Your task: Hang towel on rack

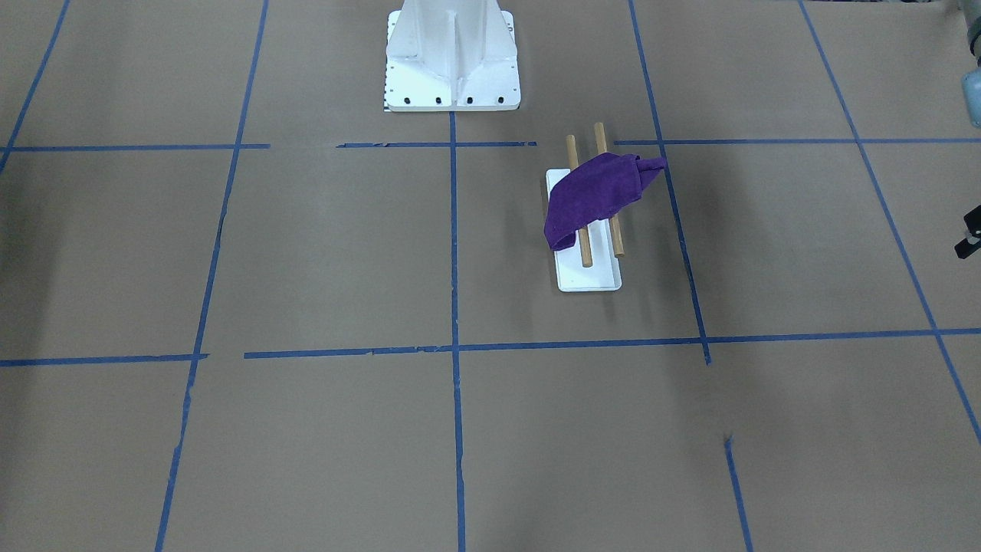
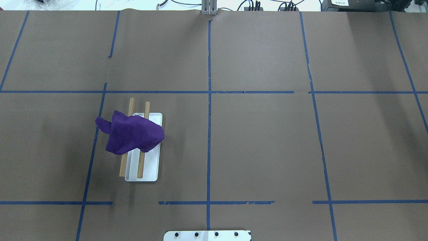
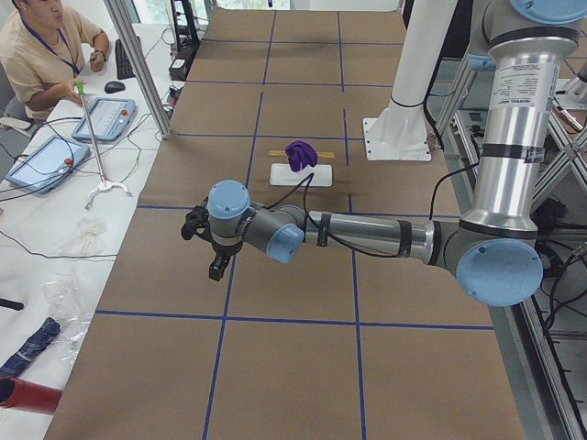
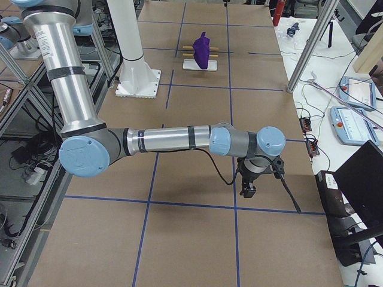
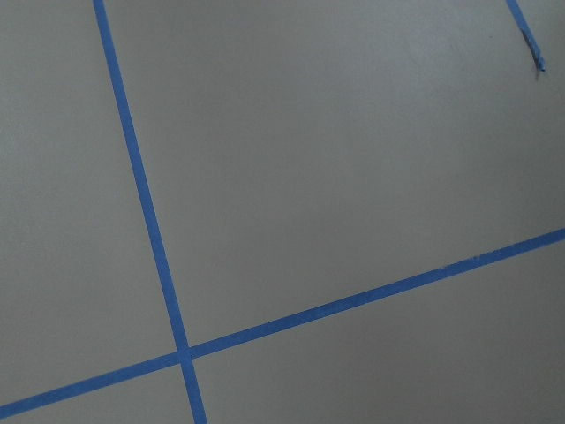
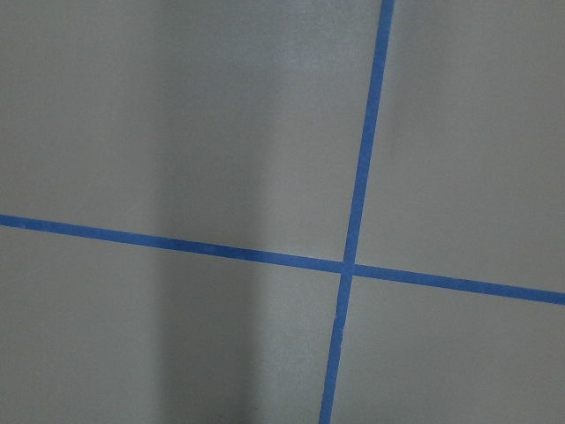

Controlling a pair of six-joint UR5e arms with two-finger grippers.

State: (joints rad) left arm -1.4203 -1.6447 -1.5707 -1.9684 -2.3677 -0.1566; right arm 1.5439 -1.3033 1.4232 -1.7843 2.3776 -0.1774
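Note:
The deep-purple towel [image 1: 598, 192] lies draped across both wooden dowels of the rack [image 1: 590, 280], one corner sticking out to the side. In the overhead view the towel [image 2: 133, 134] covers the middle of the rack [image 2: 150, 172] on the table's left half. My left gripper [image 3: 206, 247] hangs over the table's left end, far from the rack and holding nothing; only a sliver of it shows in the front view [image 1: 969, 238]. My right gripper [image 4: 251, 179] hangs over the right end, also empty. I cannot tell whether either is open or shut. Both wrist views show only paper and tape.
The large white bolted pedestal [image 1: 452, 61] stands at the robot's side of the table, behind the rack. Brown paper with blue tape lines [image 2: 209, 100] covers the table. An operator [image 3: 46, 46] sits at a side desk with tablets.

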